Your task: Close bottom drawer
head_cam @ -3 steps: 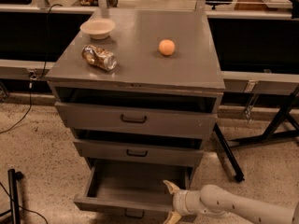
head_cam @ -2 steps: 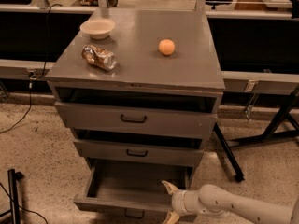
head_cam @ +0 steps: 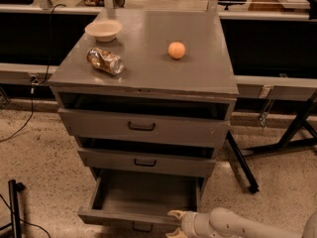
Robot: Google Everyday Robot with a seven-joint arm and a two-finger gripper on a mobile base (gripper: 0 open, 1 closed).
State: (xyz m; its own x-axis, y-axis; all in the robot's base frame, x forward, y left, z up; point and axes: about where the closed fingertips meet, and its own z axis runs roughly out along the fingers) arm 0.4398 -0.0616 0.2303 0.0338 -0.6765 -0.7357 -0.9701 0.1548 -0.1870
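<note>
Drawers fill the middle of the frame: a grey cabinet with three, all ajar. The bottom drawer sits at the lower centre, pulled far out, its plain grey inside showing. The gripper is at the bottom edge, right of centre, against the right end of that drawer's front panel. Its two pale fingers are spread apart and grasp nothing. On the cabinet top lie a bowl, a crushed can and an orange ball.
</note>
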